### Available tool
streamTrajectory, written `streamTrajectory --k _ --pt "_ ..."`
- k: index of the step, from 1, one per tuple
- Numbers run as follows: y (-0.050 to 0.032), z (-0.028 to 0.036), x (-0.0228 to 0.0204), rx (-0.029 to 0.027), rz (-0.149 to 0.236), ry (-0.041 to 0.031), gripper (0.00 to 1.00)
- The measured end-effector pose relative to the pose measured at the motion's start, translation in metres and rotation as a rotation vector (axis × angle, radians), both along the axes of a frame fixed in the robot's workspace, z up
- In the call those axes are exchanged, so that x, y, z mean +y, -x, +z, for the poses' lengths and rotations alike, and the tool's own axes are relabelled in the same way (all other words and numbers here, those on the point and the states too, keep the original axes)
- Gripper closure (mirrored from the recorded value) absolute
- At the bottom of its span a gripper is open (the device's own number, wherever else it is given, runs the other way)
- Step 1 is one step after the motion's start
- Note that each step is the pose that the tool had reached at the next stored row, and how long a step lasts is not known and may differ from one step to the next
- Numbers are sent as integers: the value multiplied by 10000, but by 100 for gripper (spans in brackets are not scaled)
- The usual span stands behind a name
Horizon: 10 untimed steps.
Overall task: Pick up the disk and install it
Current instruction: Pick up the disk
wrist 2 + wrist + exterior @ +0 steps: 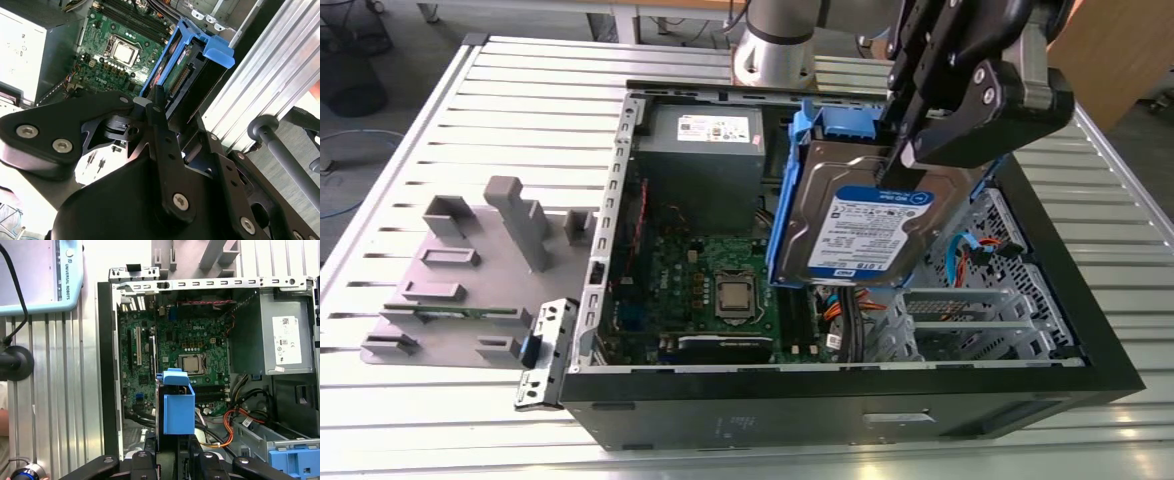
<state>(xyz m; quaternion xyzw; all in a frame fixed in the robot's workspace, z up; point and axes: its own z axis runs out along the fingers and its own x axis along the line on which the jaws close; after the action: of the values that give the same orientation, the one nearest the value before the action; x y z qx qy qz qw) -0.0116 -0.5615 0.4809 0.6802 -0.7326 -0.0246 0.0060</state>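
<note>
The disk [874,230] hangs nearly on edge over the open computer case [854,410]. Its white-and-blue label faces the exterior view, and its blue carrier rails [790,190] run round its edges. I cannot tell whether its lower end touches anything inside. The gripper [910,162] holds it at the upper end, at about one o'clock from the label in the exterior view. In the second wrist view the fingers [157,115] are drawn in narrow and clamped across the disk's thickness. Seen from the exterior view, the motherboard [714,285] lies at about eight o'clock from the disk, the grey power supply [700,140] at ten o'clock and the metal drive cage [967,320] at five o'clock. A grey moulded fixture [467,270] rests on the slatted metal table [440,420] at nine o'clock from the case.
</note>
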Motion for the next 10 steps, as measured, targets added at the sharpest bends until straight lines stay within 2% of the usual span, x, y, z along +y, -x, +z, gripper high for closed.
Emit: streamTrajectory --k 8,10 --pt "-191 1 1 1 -2 2 65" --pt "-217 0 1 1 -1 1 65"
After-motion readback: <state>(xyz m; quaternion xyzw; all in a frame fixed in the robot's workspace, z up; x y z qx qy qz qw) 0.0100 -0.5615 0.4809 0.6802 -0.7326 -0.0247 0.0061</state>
